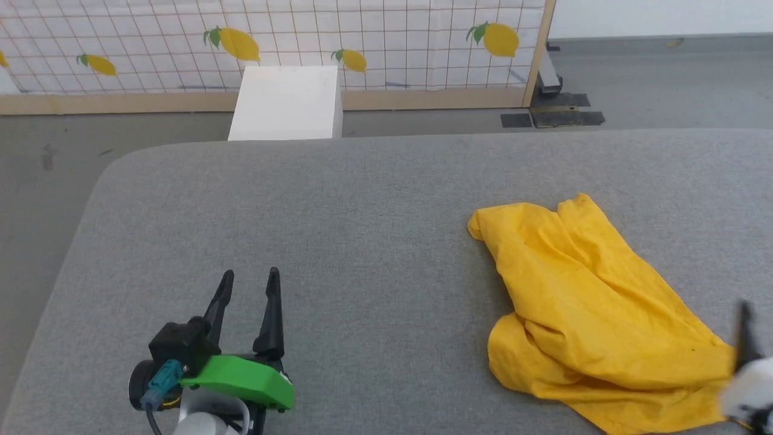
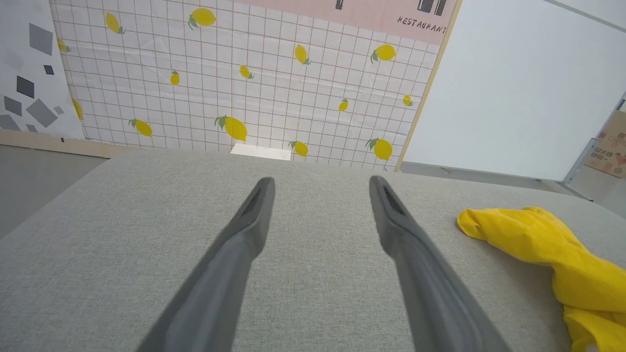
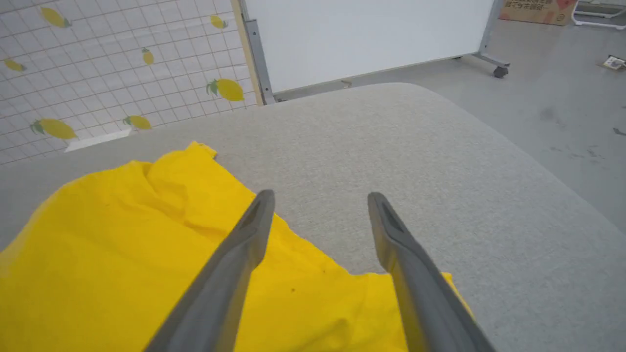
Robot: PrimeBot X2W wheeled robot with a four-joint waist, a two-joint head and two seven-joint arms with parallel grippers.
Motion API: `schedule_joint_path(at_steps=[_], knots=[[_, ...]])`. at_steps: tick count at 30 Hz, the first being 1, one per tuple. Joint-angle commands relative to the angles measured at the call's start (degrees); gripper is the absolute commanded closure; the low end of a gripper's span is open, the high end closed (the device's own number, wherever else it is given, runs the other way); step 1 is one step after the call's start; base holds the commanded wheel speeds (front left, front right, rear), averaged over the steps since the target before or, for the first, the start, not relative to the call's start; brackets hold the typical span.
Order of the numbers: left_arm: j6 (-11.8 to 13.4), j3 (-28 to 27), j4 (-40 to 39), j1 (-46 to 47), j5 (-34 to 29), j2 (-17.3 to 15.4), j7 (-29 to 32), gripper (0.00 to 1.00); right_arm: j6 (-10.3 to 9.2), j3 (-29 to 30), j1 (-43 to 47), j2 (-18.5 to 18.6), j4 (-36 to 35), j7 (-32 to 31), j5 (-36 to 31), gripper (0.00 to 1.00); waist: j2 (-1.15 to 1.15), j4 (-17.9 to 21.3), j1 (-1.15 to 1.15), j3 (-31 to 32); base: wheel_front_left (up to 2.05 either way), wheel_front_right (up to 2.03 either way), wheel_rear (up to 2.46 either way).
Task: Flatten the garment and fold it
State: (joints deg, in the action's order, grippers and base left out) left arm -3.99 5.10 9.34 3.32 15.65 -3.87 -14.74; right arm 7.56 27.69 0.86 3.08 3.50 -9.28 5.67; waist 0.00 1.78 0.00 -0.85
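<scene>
Shirt (image 1: 580, 290): lay crumpled in a heap on the right side of the grey pad (image 1: 362, 211).
Left gripper (image 1: 250, 275): fingers wide apart, empty, well clear of the shirt.
Right gripper (image 3: 320, 195): fingers spread over the shirt's edge, clamping nothing.

Garment (image 1: 580, 302): bright yellow, plain on visible side.
Bench (image 1: 362, 211): mid-grey woven fabric.
Backdrop (image 1: 392, 54): white, thin brown grid, scattered yellow lemons with green leaves; tan wood frame.
Box (image 1: 287, 103): white.
Floor (image 1: 664, 78): grey, darker scuffs.
Left gripper (image 1: 250, 272): black fingers, green cover, teal plug.
Right gripper (image 3: 320, 195): dark grey fingers.
Strip (image 2: 391, 14): pink, dark lettering.
Panel (image 2: 29, 73): white, grey squares.
Board (image 3: 367, 39): white, grey frame.
</scene>
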Motion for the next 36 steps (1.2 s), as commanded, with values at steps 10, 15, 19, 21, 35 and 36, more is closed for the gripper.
schedule_joint_path(at_steps=[10,15,19,21,35,36], knots=[[-0.74,1.29,-0.47,1.1,-0.81,0.35,-0.26,0.0,-0.08,-17.79,-5.95,-0.21,2.11,-2.87,-0.93,0.0,0.0,-1.58,0.0,-3.63,0.0,0.0,0.0],[-0.81,2.1,-1.59,4.08,-1.01,0.51,-0.26,0.0,-0.08,-17.9,-16.36,-0.21,10.37,-7.11,-4.02,0.0,0.0,-4.33,0.0,-8.59,0.0,0.0,0.0],[-0.86,2.69,-2.33,6.54,-1.0,0.67,-0.26,0.0,-0.08,-17.27,-24.56,0.99,19.03,-12.03,-5.42,0.0,0.0,-6.84,0.0,-12.67,0.0,0.0,0.0],[-0.91,2.98,-2.66,7.57,-1.04,0.73,-0.26,0.0,-0.08,-17.07,-27.81,1.93,23.02,-15.72,-5.45,0.0,0.0,-7.84,0.0,-14.45,0.0,0.0,0.0],[-0.53,2.57,-2.43,9.14,-0.72,0.95,-0.26,0.0,-0.08,-6.67,-34.14,9.03,25.84,-16.9,-6.27,1.0,0.0,-8.54,0.0,-15.75,0.0,0.0,0.0],[-0.52,2.46,-2.3,8.99,-0.73,0.95,-0.26,0.0,-0.08,-4.03,-33.78,9.24,25.32,-15.82,-6.98,1.0,0.0,-8.31,0.0,-15.19,0.0,0.0,0.0]])
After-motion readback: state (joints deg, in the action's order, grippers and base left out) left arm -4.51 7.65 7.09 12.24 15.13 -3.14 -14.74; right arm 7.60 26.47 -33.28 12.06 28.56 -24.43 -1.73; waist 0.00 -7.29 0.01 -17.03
